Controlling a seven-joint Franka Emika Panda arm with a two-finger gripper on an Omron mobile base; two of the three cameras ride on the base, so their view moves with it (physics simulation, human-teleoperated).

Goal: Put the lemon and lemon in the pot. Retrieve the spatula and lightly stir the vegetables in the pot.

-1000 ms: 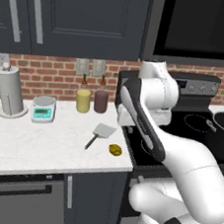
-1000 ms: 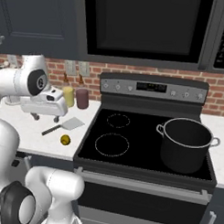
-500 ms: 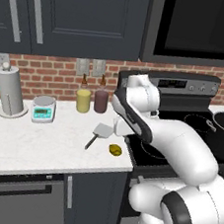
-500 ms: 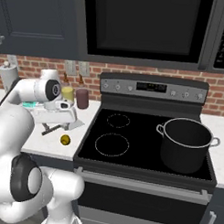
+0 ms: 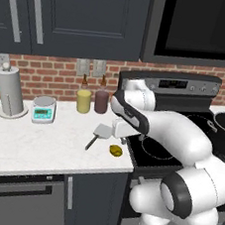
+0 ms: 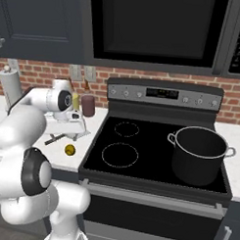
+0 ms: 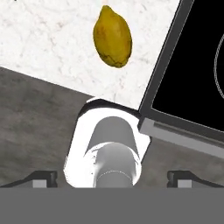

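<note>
Close-up, lemon (image 7: 112,36) on white counter (image 7: 39,39), pincer (image 7: 112,176) tips apart, stove at right.

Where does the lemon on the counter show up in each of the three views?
Left base view: lemon lower centre, beside the spatula.
Right base view: left of centre, near the stove's left edge.
Hand view: top centre.
Shared landmark: the stove's left edge beside the white counter.
</note>
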